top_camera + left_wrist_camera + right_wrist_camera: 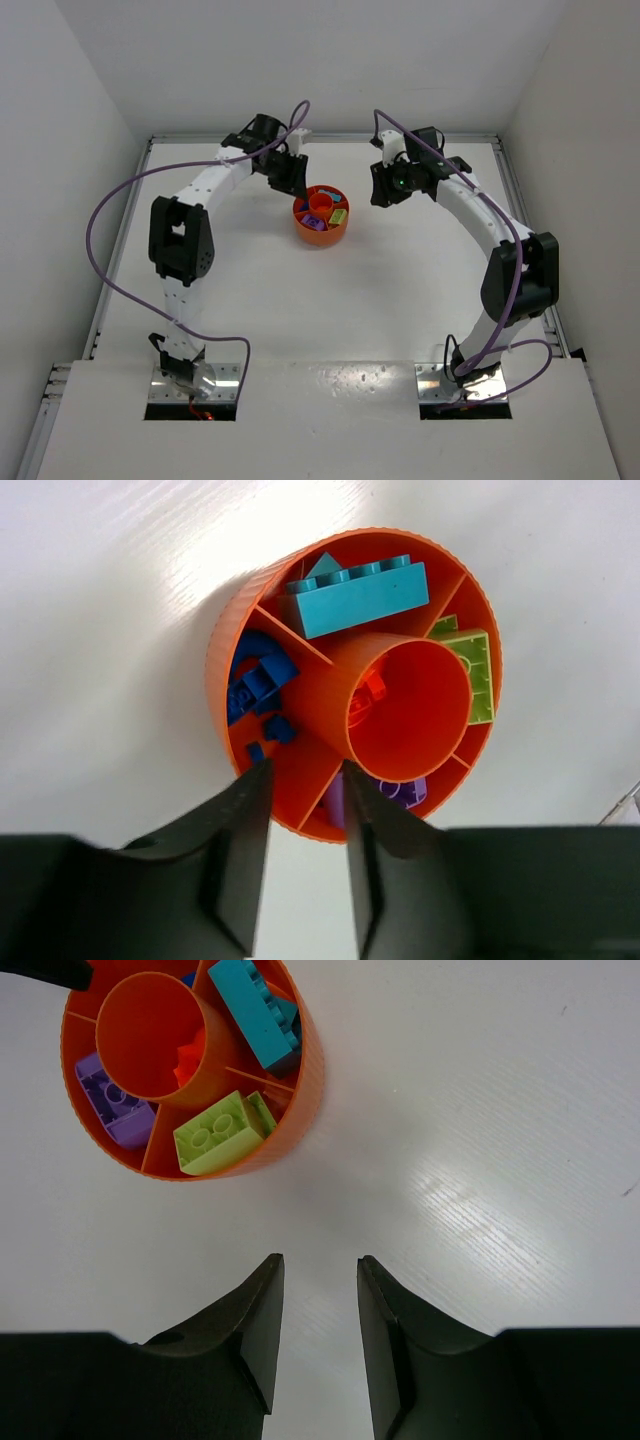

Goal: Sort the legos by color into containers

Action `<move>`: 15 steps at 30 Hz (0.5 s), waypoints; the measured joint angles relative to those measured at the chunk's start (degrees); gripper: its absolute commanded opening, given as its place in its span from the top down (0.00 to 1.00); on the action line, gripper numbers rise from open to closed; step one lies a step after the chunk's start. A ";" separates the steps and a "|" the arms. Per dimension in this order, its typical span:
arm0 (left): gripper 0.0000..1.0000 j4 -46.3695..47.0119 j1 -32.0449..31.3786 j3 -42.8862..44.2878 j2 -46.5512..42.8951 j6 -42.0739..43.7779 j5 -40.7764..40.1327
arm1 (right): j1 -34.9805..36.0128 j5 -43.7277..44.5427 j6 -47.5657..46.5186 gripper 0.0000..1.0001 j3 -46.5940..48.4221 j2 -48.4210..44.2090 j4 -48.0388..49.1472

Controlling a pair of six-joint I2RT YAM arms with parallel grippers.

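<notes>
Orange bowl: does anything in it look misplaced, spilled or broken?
Nothing stands out. The bowl sits upright, and the teal brick, blue pieces, lime brick, purple bricks and orange piece each keep to their own compartment.

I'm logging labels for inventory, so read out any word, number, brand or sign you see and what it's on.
No readable text: none on the orange bowl, the teal brick or the table.
Any lettering on the lime brick studs: too small to read.
</notes>
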 measured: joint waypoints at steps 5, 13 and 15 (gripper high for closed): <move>0.00 0.81 0.74 -2.14 -5.97 1.18 -0.17 | -0.04 0.07 -0.44 0.29 -0.04 -0.17 -0.02; 0.00 3.43 10.34 -9.38 -22.58 2.23 -0.33 | -1.99 2.99 -1.84 0.00 -4.72 -7.98 0.11; 0.00 4.02 13.77 -13.07 -25.24 2.45 -0.52 | -3.48 3.39 -1.95 0.00 -5.60 -9.79 -0.20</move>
